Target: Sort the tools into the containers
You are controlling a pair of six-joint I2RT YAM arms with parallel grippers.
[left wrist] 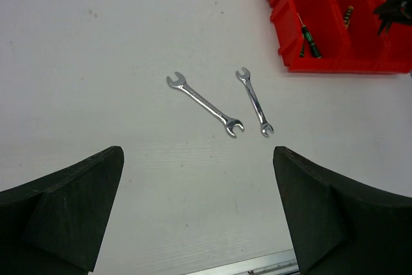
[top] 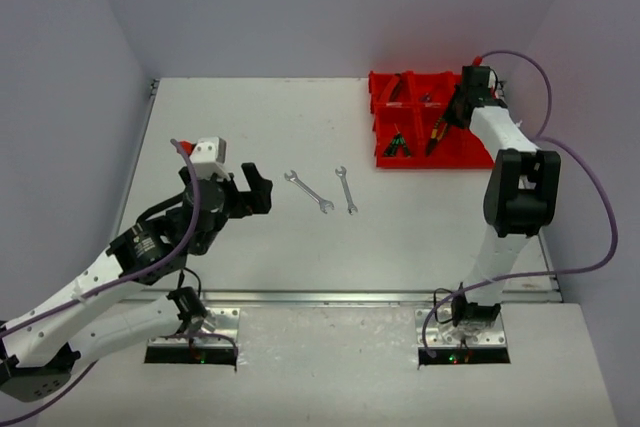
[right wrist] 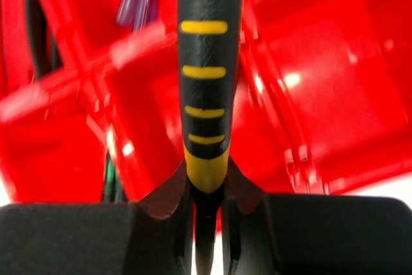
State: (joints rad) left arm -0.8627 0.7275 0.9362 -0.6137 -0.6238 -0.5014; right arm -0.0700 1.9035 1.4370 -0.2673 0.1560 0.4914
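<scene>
Two silver wrenches lie side by side mid-table, the longer one [top: 309,192] [left wrist: 205,104] left of the shorter one [top: 346,190] [left wrist: 255,102]. My left gripper [top: 240,179] [left wrist: 198,159] hovers left of them, open wide with nothing between its fingers. The red containers [top: 470,160] [left wrist: 335,66] [right wrist: 322,94] stand at the far right. Over them, my right gripper [top: 445,127] [right wrist: 207,223] is shut on a tool with a black, yellow-striped handle [top: 437,137] [right wrist: 205,62], which points down into the compartments.
Green-handled screwdrivers [top: 400,144] [left wrist: 312,40] lie in the front left compartment, and other tools show in the back ones. A metal rail [top: 350,297] runs along the table's near edge. Grey walls close in the left, back and right sides.
</scene>
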